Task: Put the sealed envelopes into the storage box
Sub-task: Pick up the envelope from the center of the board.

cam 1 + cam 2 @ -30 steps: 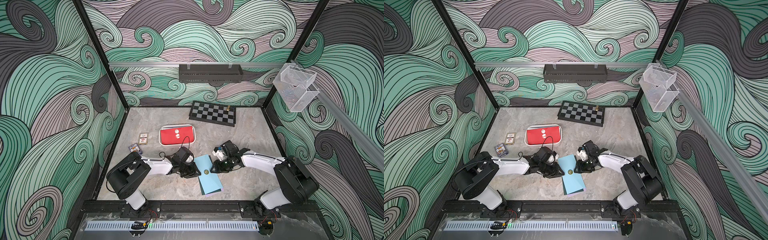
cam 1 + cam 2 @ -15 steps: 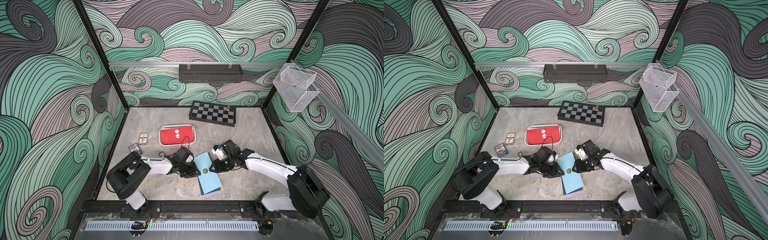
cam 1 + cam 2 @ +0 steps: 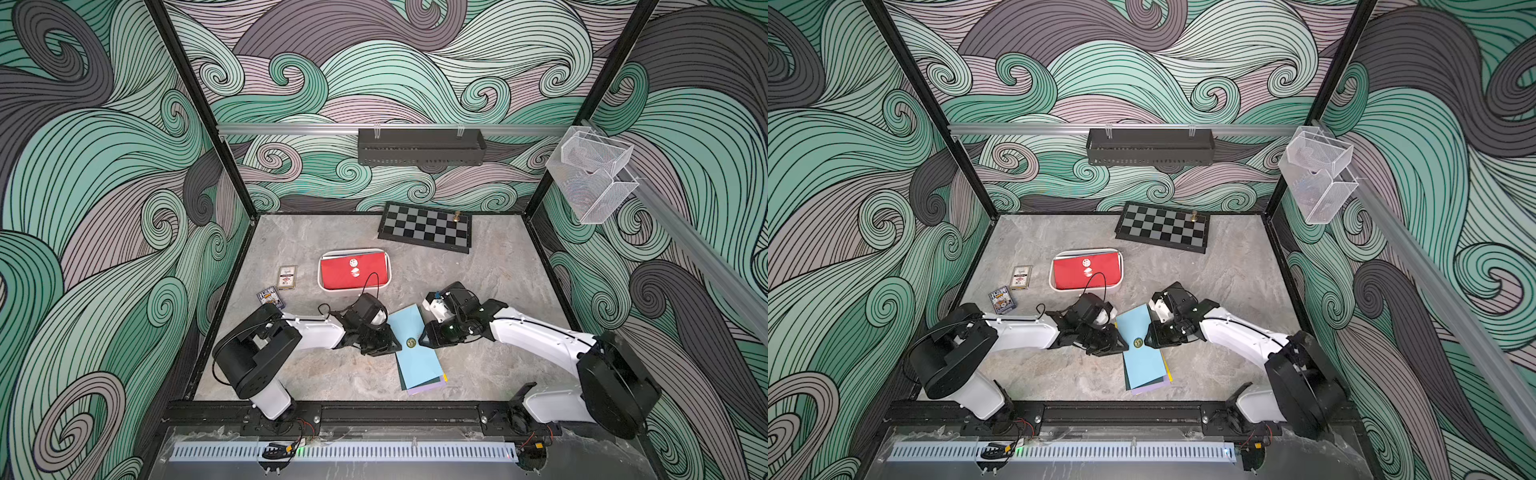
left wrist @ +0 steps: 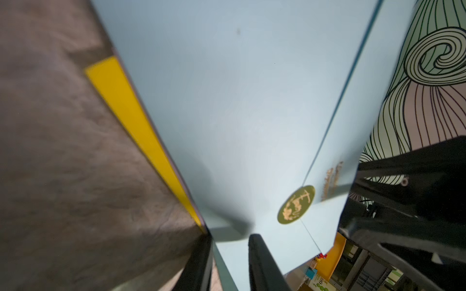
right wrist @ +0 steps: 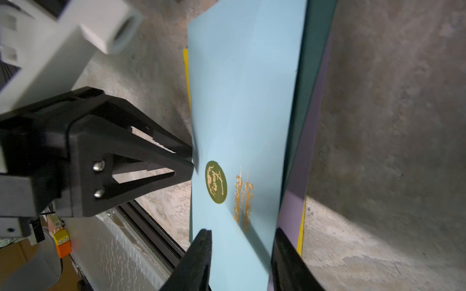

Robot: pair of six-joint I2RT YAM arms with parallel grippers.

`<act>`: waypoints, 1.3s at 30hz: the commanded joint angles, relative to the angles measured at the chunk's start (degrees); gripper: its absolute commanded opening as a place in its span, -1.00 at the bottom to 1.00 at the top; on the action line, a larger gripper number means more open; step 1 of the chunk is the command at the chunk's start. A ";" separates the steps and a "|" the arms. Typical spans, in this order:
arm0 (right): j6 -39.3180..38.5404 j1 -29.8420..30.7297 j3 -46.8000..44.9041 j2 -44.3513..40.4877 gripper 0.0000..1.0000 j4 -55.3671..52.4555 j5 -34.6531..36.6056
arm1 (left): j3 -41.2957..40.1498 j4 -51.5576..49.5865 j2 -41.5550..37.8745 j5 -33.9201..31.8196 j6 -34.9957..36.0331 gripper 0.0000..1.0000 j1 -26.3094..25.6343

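A stack of sealed envelopes lies front-centre. The light blue envelope with a gold-green seal is on top, bowed upward. Dark teal, lilac and yellow ones lie beneath. My left gripper is narrowly open, its tips against the blue envelope's left edge. My right gripper stands open over the right edge. The white storage box behind them holds a red envelope.
A chessboard with one small piece lies at the back. Two card packs sit left of the box. A black wall tray and a mesh bin hang above. The front rail runs close in front of the stack.
My right arm has raised its gripper a little at the blue envelope's right edge. Lilac and teal edges now show at the stack's front. The left arm has stayed put.
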 commanded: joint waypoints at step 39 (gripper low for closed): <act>3.82 3.15 0.41 4.47 -0.04 -3.68 7.83 | -0.17 -2.91 -0.32 -2.07 0.82 -0.43 -0.84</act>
